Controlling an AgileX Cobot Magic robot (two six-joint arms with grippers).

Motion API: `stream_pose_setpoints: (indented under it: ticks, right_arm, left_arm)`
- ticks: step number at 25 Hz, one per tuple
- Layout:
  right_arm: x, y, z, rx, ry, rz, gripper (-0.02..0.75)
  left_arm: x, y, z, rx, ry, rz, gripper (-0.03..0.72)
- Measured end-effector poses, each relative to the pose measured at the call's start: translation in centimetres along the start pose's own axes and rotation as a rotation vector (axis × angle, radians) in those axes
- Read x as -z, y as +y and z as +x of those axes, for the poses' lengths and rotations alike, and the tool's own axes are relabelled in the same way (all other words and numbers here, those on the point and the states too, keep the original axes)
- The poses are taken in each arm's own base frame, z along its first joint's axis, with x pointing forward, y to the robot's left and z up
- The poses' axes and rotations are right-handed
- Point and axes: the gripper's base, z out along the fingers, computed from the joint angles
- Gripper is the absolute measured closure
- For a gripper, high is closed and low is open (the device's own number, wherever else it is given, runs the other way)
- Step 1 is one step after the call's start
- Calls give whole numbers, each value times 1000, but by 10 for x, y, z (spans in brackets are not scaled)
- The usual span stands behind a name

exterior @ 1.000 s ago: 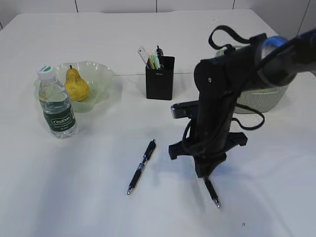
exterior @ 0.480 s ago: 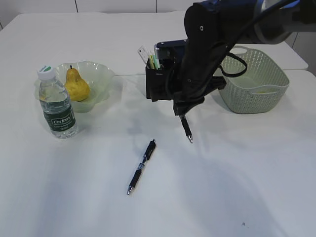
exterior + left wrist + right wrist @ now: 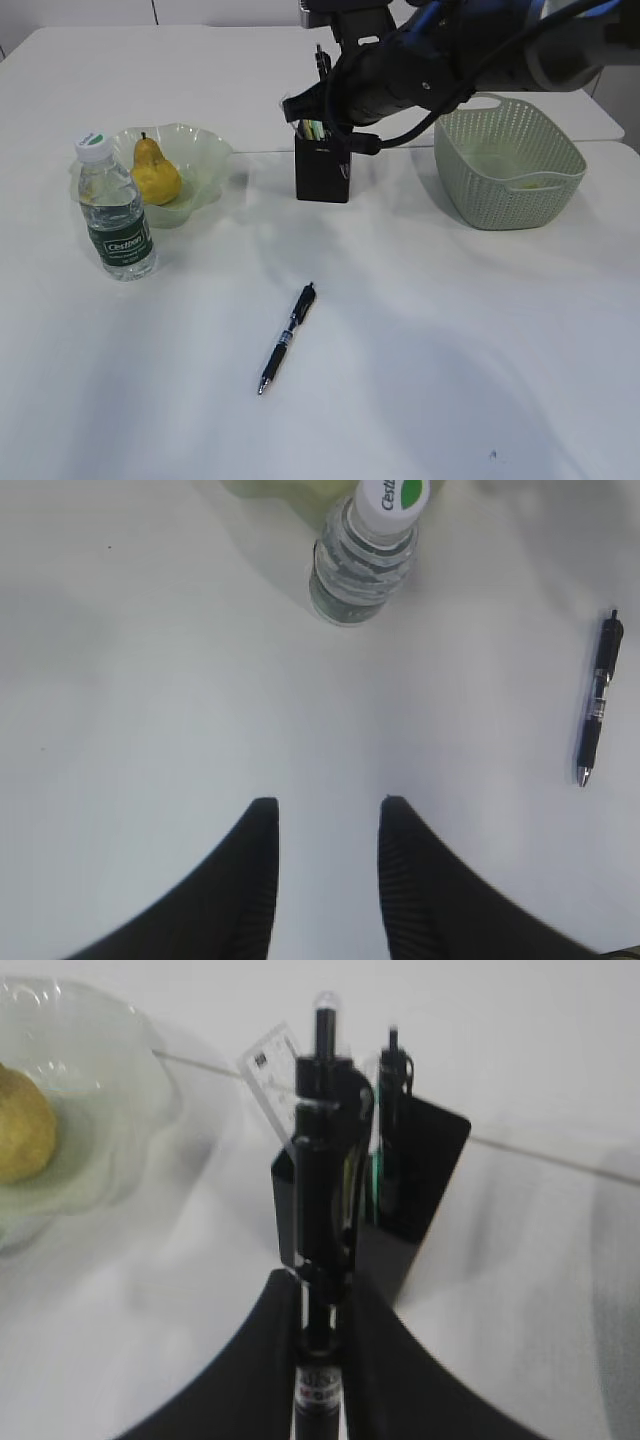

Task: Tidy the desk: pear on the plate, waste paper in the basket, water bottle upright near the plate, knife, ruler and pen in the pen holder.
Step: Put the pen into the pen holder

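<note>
Bright, even overhead light casts soft shadows on the white table (image 3: pixel 480 330); wrist views look slightly blurred.

R arm swung from low over the table front-right, up and back-left to the pen holder (image 3: pixel 323 165). R gripper (image 3: pixel 322 1345) now above the holder's near-left side, tilted. Held pen (image 3: pixel 322 1190) went from hanging tip-down under the fingers (image 3: pixel 375 1360) to standing roughly upright in them, w/ its clicker end above the gripper. Basket (image 3: pixel 510 165), blocked by the arm 1 s ago, now fully in view.
</note>
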Motion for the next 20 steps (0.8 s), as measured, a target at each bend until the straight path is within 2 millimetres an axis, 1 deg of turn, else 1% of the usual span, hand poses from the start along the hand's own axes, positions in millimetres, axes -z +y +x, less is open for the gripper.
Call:
stream_pose_setpoints:
  ticks: [2,5,7,11,15,17,20]
  right_arm:
    - [-1,-2,-7,25,-86,-23,645]
    - [-6,-10,-13,26,-172,-60,645]
    - [-13,-22,-12,18,-195,-63,645]
    - [-24,-37,-10,10,-242,-86,645]
    - [-37,-37,-7,27,-256,-101,645]
    - [-41,-36,-10,35,-266,-102,645]
    - [-44,-36,-19,38,-298,-105,645]
  left_arm:
    - [0,0,0,0,0,0,451]
    - [0,0,0,0,0,-1,451]
    - [0,0,0,0,0,-1,451]
    - [0,0,0,-1,0,-2,451]
    - [0,0,0,-1,0,-2,451]
    - [0,0,0,-1,0,-2,451]
    - [0,0,0,-1,0,-2,451]
